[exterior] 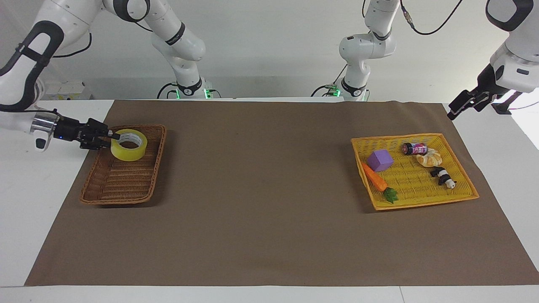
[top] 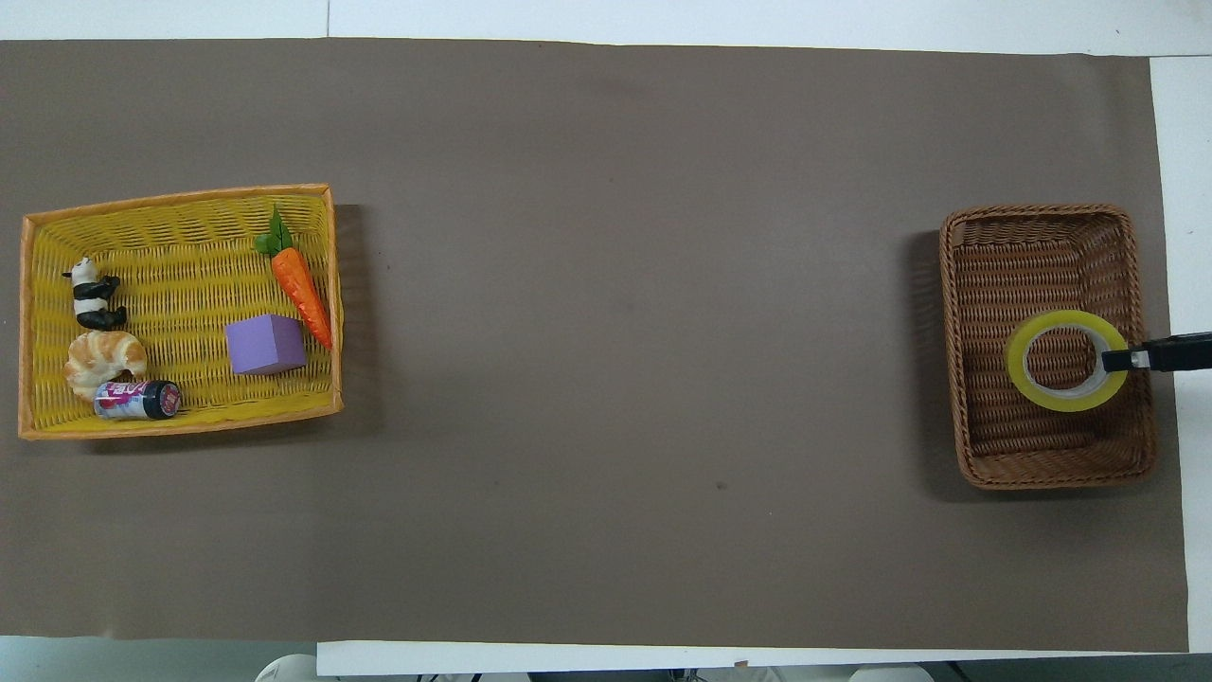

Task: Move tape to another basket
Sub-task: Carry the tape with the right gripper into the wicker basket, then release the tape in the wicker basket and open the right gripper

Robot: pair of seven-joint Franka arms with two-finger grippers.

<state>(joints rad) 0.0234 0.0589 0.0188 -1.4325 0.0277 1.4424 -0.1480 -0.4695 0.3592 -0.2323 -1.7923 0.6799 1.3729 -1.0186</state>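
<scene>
The yellow tape roll (exterior: 128,153) hangs level in the air over the brown wicker basket (exterior: 122,201), above the part of it nearer the robots. My right gripper (exterior: 113,135) is shut on the roll's wall, one finger inside the core. In the overhead view the tape (top: 1023,365) lies within the basket's rim (top: 1042,213), and only the right gripper's tip (top: 1117,361) shows. My left gripper (exterior: 454,112) waits in the air over the table's edge at the left arm's end, just off the yellow tray's outer end.
A flat yellow mesh tray (exterior: 421,204) at the left arm's end holds a purple cube (exterior: 380,160), a carrot (exterior: 374,177), a can (exterior: 414,148), a croissant (exterior: 429,158) and a panda figure (exterior: 442,176). A brown mat (exterior: 269,219) covers the table.
</scene>
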